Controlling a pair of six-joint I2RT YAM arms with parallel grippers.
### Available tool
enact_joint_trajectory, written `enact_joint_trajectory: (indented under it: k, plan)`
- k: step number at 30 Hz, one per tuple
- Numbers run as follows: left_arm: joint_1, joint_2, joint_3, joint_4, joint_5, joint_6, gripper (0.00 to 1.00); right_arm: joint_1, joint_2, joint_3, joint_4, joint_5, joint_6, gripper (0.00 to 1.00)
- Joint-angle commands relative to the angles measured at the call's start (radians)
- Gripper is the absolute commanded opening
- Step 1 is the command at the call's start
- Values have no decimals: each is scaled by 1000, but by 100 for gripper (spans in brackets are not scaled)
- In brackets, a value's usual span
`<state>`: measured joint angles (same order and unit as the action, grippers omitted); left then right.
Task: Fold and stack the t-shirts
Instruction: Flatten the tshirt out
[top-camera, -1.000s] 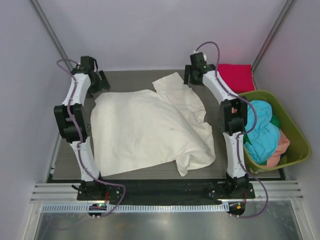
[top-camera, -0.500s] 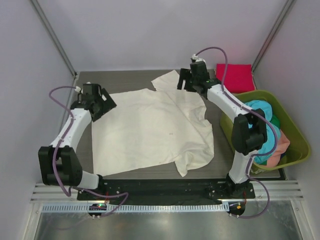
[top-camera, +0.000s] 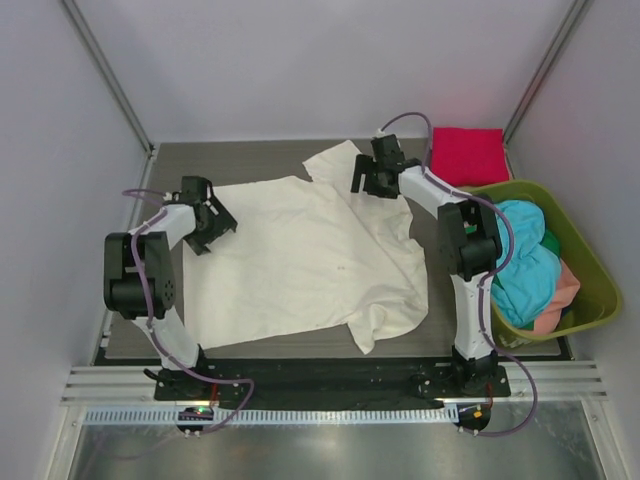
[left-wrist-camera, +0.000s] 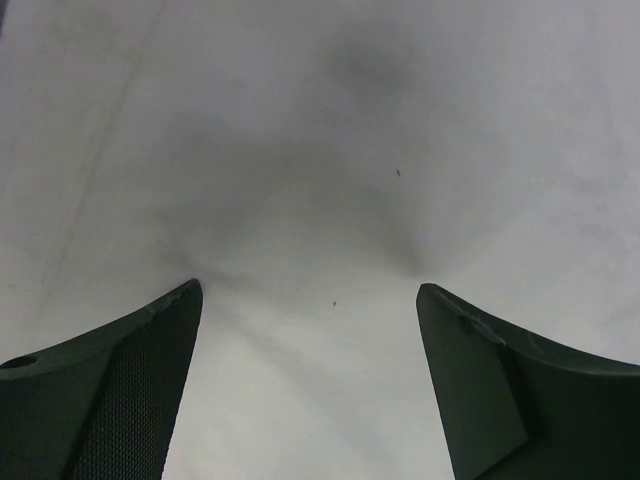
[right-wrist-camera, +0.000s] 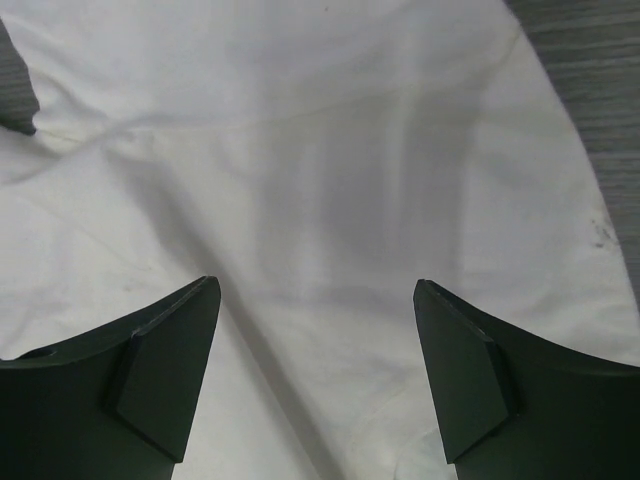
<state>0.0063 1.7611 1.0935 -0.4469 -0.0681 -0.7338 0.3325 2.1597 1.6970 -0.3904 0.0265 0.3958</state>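
Table (top-camera: 250, 160): grey, white walls around.
Left claw (top-camera: 210, 222): open, now dropped to the cream shirt (top-camera: 300, 260) at nine o'clock.
Cream shirt: spread across the centre, unfolded.
Right claw (top-camera: 367, 180): open, lowered onto it at one o'clock.
Red shirt (top-camera: 470, 155): folded, two o'clock.
Basket (top-camera: 590, 270): three o'clock, holds a turquoise shirt (top-camera: 520, 260).
Meaning: probably set to pinch for the first fold.

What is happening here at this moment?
Two robot arms are working on a cream-white t-shirt spread on the table. The left gripper is open over its left edge, and the right gripper is open over its far right part; neither grips cloth. A folded magenta-red shirt lies at the far corner, and more shirts fill the basket.
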Motion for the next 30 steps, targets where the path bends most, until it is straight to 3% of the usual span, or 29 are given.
enact_joint_trajectory:
  k: [1, 7, 13, 18, 21, 23, 25, 30]
  plan:
    - [64, 92, 89, 53, 13, -15, 88, -39, 72, 82, -11, 0, 35, 84]
    - [90, 302, 379, -89, 22, -4, 88, -93, 183, 193, -97, -13, 98, 84]
    - [107, 559, 837, -261, 40, 19, 88, -107, 287, 361, -126, -52, 127, 86]
    - [106, 738, 1310, -387, 103, 51, 88, -127, 455, 683, -142, -103, 140, 86]
    - [106, 778, 1478, -450, 152, 62, 88, -128, 499, 840, -96, -181, 80, 87]
    - [95, 674, 1435, -440, 149, 71, 89, -128, 470, 857, -64, -200, 68, 88]
    - [86, 551, 1259, -374, 134, 86, 89, -128, 367, 808, -18, -212, 72, 89]
    - [54, 93, 871, -329, 18, 116, 91, -107, 94, 505, 36, -183, 75, 90]
